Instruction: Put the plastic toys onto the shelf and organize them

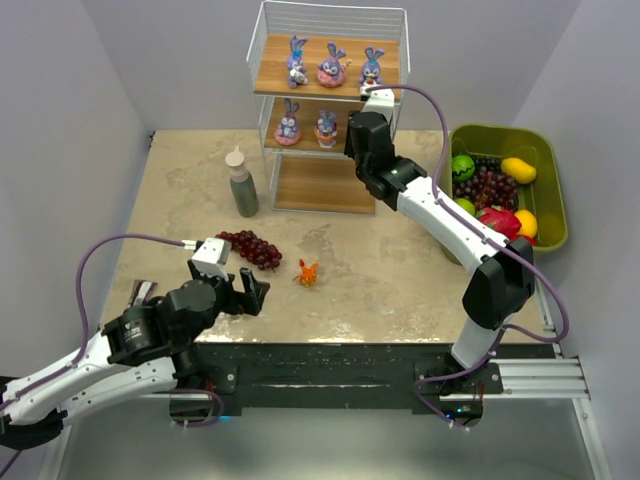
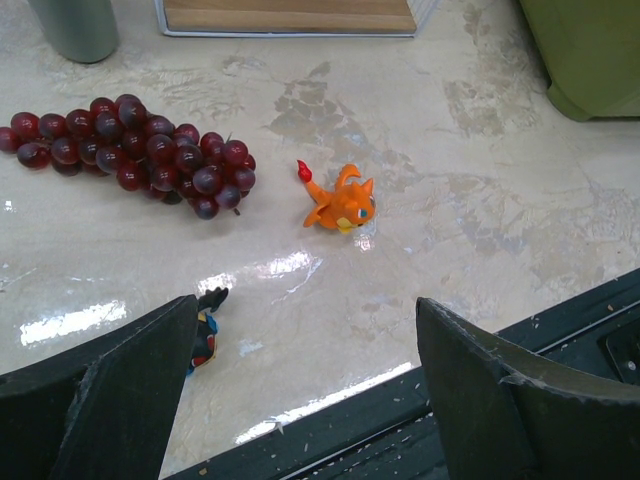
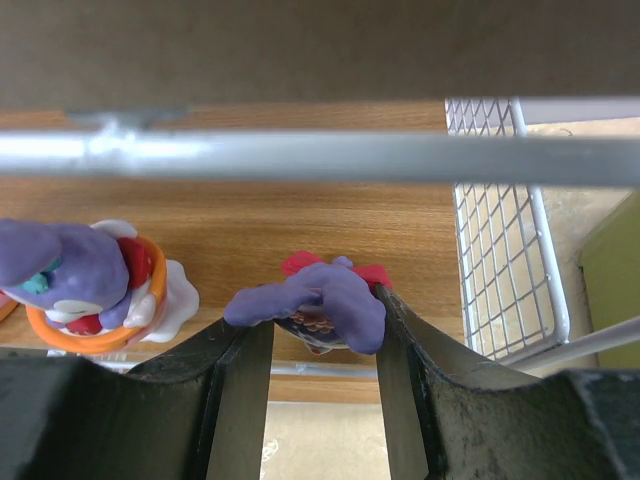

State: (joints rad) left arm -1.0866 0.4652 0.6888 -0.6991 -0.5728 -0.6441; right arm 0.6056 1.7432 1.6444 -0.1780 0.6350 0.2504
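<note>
Bunny (image 3: pixel 320 300) is gripped in your right claw (image 3: pixel 320 335) at the shelf (image 3: pixel 300 215); your left claw (image 2: pixel 308 312) gapes over the worktop (image 2: pixel 480 220).

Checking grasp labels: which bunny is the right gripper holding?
The red-trimmed purple bunny, clamped in the right gripper over the right end of the shelf, middle board. Its orange-ringed neighbour stands free on that board, untouched.

Far from the shelf (image 1: pixel 320 185), a small black toy (image 2: pixel 207 322) is mostly hidden behind the left gripper's (image 2: pixel 308 305) finger. Inside the shelf, the right gripper (image 3: pixel 318 310) covers a purple bunny's (image 3: pixel 320 295) lower body; a blurred rail (image 3: pixel 300 155) crosses above.
</note>
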